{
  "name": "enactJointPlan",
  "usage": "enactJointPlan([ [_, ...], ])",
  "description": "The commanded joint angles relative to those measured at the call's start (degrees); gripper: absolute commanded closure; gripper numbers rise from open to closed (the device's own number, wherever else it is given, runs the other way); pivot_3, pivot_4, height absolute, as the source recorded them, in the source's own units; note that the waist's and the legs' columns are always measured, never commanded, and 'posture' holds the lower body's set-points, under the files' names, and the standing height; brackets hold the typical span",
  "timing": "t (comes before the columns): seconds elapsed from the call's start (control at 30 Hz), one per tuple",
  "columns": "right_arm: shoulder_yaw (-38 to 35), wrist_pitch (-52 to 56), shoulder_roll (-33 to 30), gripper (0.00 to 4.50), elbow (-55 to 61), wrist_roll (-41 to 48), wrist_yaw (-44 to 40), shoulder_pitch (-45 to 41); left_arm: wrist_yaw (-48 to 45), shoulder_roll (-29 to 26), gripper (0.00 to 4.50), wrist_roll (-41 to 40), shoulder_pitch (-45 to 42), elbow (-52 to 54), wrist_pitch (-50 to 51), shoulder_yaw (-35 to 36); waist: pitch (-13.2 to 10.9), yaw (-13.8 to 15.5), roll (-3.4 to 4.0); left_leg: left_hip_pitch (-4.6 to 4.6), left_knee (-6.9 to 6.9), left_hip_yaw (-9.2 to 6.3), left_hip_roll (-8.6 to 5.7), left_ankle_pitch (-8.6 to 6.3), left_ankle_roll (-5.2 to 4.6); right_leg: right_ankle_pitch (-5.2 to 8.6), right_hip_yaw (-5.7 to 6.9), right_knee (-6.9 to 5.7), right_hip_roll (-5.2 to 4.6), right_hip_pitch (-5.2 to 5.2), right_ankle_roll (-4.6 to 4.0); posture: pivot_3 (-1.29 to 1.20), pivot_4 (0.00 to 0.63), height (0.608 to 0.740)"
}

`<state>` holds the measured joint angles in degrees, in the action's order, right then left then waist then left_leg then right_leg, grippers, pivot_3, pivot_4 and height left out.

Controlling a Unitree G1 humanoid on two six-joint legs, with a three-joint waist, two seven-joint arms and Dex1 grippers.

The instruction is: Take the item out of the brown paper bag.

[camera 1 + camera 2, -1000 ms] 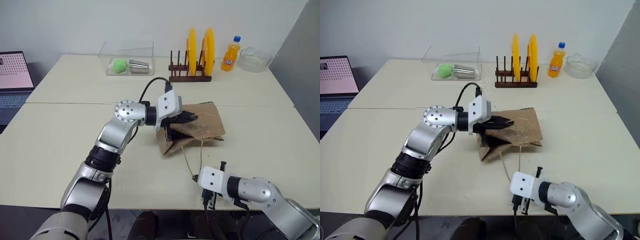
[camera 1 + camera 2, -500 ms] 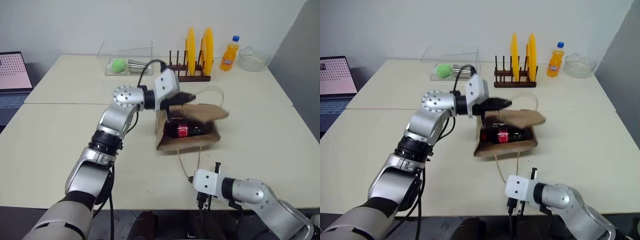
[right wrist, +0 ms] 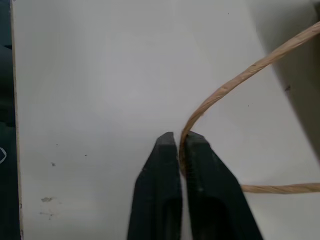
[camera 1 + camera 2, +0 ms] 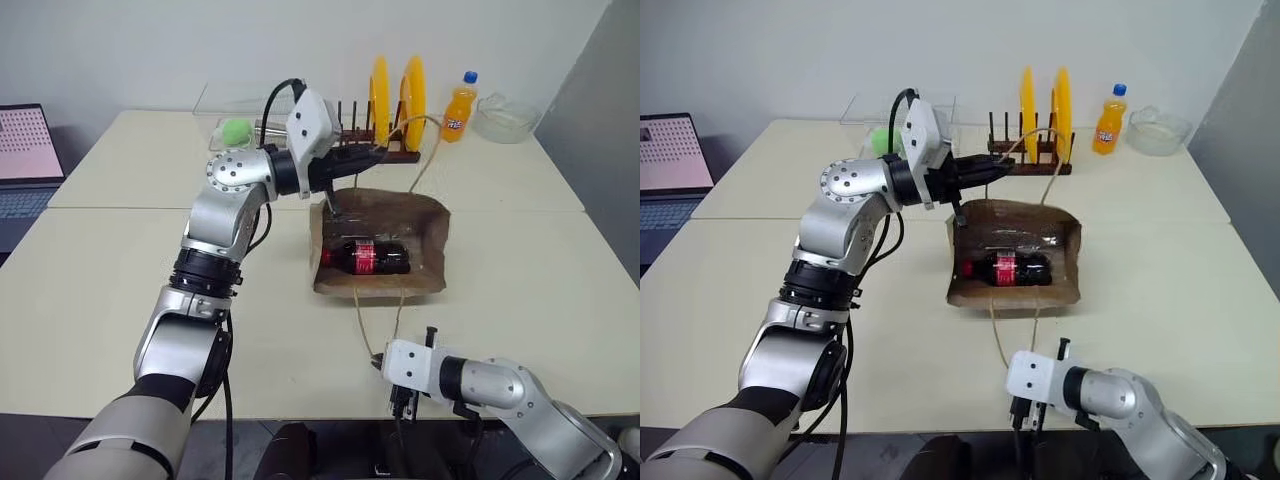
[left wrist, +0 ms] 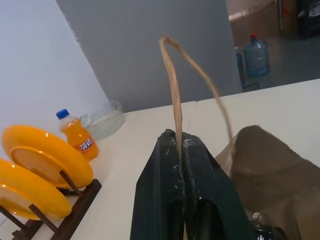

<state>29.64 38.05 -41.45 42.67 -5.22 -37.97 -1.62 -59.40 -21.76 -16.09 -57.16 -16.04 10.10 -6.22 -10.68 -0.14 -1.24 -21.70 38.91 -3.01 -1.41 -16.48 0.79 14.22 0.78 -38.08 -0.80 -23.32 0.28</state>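
— So how far along is it?

— Partway, I'd say. The creased kraft-brown paper bag point(image 4: 1012, 262) lies on its side near the middle of the pale tabletop point(image 4: 760, 290), mouth held agape. The small dark cola bottle with the red cap and red label point(image 4: 1005, 269) is lying flat inside, in plain sight, not yet taken out.

— Who's holding the bag open?

— Both arms. The left gripper point(image 4: 372, 156), at about eleven o'clock from the bag, has its black fingers pressed together on the upper thin tan loop handle point(image 5: 172, 85), lifting that side. The right gripper point(image 3: 179, 145), at six o'clock near the table edge, pinches the lower twisted paper-cord handle point(image 3: 240, 77), jaws nearly closed on it.

— What's left?

— One gripper probably has to let go and reach in for the bottle.

— Tricky?

— The bottle is smooth, round plastic, so it may roll. The paper is limp and crumpled and could sag shut once released.
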Motion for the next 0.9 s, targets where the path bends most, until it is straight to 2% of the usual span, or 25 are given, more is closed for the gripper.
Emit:
enactJointPlan([
  [0.03,-2.8,0.7,-1.5,2.9,3.8,1.8,-1.6,2.0,-1.3,-1.3,4.5,-2.3,1.2,5.8,1.1,1.5,0.0,0.0,0.0,0.0,0.0,0.01,0.0,0.01,0.02,0.0,-0.01,0.0,0.0,0.0,0.0,0.0,0.15,0.74],
  [0.1,-4.9,1.7,-2.5,2.21,6.4,3.4,-3.0,2.4,-1.6,-1.4,4.5,-2.6,2.1,7.3,1.5,1.2,0.0,0.0,0.0,-0.01,0.0,0.01,0.0,0.02,0.03,0.0,-0.01,0.01,-0.01,0.0,0.0,0.0,0.15,0.74],
  [0.13,-6.8,2.6,-3.2,2.21,8.5,5.3,-4.3,2.3,-1.7,-1.3,4.5,-2.8,2.6,8.1,1.8,1.1,0.0,0.1,0.0,-0.02,0.0,-0.01,0.0,0.02,0.03,0.0,-0.01,0.01,-0.01,0.0,0.0,0.0,0.15,0.74],
  [0.3,-27.5,15.3,-2.1,2.21,16.4,25.3,-12.0,-5.3,-2.0,-0.9,4.5,-3.1,4.6,10.8,2.1,0.3,0.0,-0.1,-0.01,0.01,0.03,0.01,-0.01,-0.07,-0.12,-0.02,-0.01,-0.03,-0.02,0.01,0.01,0.0,0.15,0.74],
  [0.37,-36.8,22.3,3.4,2.21,14.6,38.8,-10.7,-12.3,-2.1,-0.9,4.5,-3.1,5.0,11.1,2.2,0.2,0.0,0.0,-0.03,0.03,0.03,-0.03,0.0,-0.12,-0.2,-0.04,0.03,-0.03,-0.01,0.03,-0.01,0.0,0.15,0.74],
  [0.43,-40.8,26.7,6.1,2.21,12.5,45.8,-8.8,-17.2,-2.1,-0.8,4.5,-2.8,5.1,11.1,2.1,0.1,0.0,0.0,-0.01,0.03,0.01,-0.04,0.04,-0.12,-0.22,-0.09,0.04,-0.04,0.02,0.03,-0.11,0.0,0.15,0.74],
  [0.53,-33.8,24.1,2.9,2.21,8.8,39.5,-6.1,-21.2,-1.9,-0.5,4.5,-2.4,5.1,10.9,1.8,0.0,0.0,0.0,-0.01,0.02,-0.02,-0.06,0.02,-0.13,-0.23,-0.22,0.05,-0.02,0.0,0.02,-0.33,0.0,0.15,0.74],
  [0.73,-11.4,9.9,-1.5,2.21,-7.8,18.0,-0.7,-31.9,-1.7,-0.2,4.5,-2.3,5.1,10.8,1.4,0.0,0.0,-0.1,-0.01,-0.08,0.02,0.13,-0.07,-0.12,-0.25,-0.19,-0.09,0.0,-0.08,-0.12,-0.28,0.0,0.15,0.74],
  [0.9,-3.0,2.4,-0.1,2.21,-18.9,9.4,-2.4,-36.5,-1.5,0.0,4.5,-2.1,5.0,10.6,0.9,0.0,0.0,-0.1,-0.01,-0.13,-0.02,0.1,-0.01,-0.1,-0.21,-0.22,-0.06,-0.07,-0.03,-0.21,-0.33,0.0,0.15,0.74],
])
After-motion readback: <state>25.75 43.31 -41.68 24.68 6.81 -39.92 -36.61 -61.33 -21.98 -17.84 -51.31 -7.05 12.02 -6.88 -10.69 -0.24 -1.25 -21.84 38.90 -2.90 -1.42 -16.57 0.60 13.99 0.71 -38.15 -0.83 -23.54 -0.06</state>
